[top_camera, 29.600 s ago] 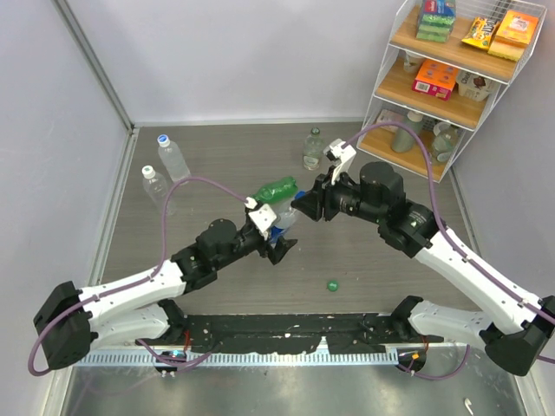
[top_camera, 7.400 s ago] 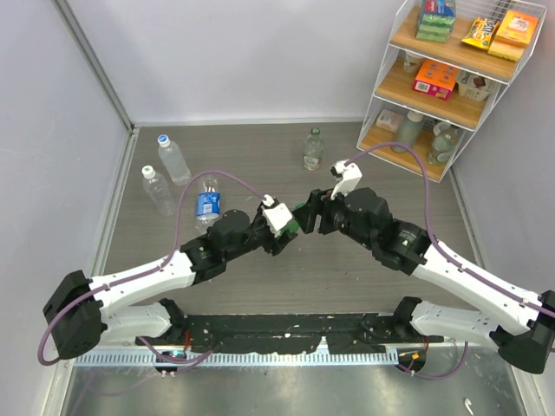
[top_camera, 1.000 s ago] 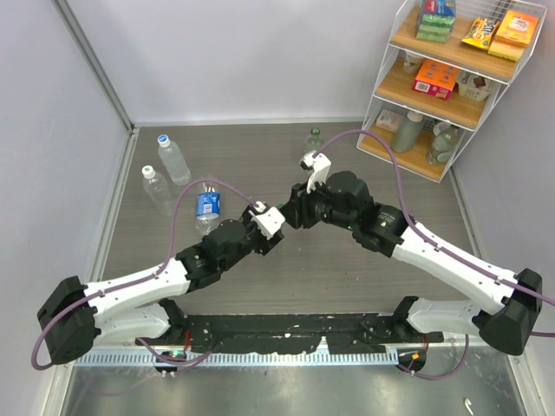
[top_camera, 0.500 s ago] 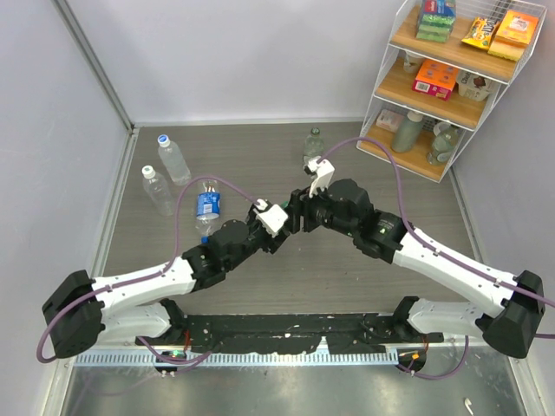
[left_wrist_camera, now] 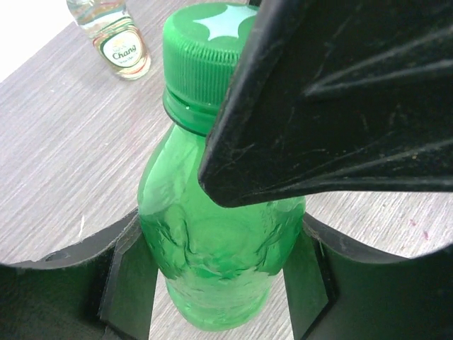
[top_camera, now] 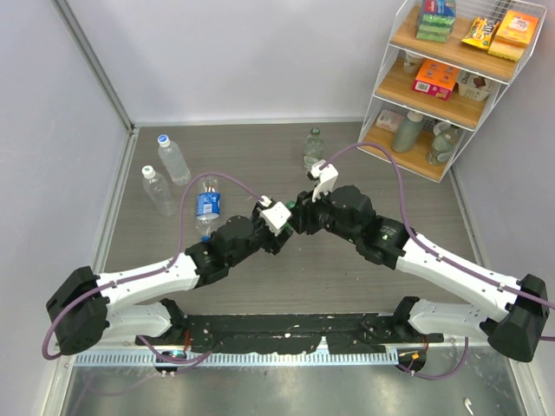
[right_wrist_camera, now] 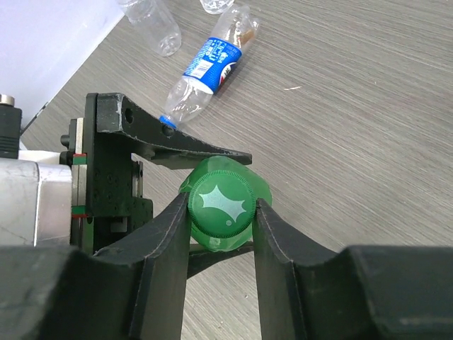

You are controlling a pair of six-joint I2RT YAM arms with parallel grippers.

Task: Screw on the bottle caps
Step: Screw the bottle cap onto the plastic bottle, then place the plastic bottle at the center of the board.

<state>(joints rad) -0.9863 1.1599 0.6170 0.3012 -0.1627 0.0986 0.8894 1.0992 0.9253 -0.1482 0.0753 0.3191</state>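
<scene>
Top view first: the left gripper (top_camera: pixel 279 232) and right gripper (top_camera: pixel 297 218) are parked nose to nose over the middle of the surface (top_camera: pixel 295 286). Whatever is held there is pretty much buried under the wrists. The cola bottle (top_camera: pixel 206 208) is laid flat just to the left. In the left wrist view, the green bottle (left_wrist_camera: pixel 212 241) is clamped round its body by the left jaws, one on each flank, with the cap (left_wrist_camera: pixel 202 42) sat on its neck. Part of that cap is blocked by a right-gripper finger, the bottle's base is in view just above the bottom edge, and whether the surface is touched can't be told. In the right wrist view, the cap is seen end-on and is pinched side to side by the right jaws. The thread is hidden that way, so how far it's wound down can't be judged. What could go wrong, as a guess: the cap could get cross-threaded if it was seated crooked. The bottle could be spun inside the left jaws if it isn't gripped hard enough. The thin wall could be squashed if it's gripped too hard. The cap could also be slipped over if it's only pinched lightly.
</scene>
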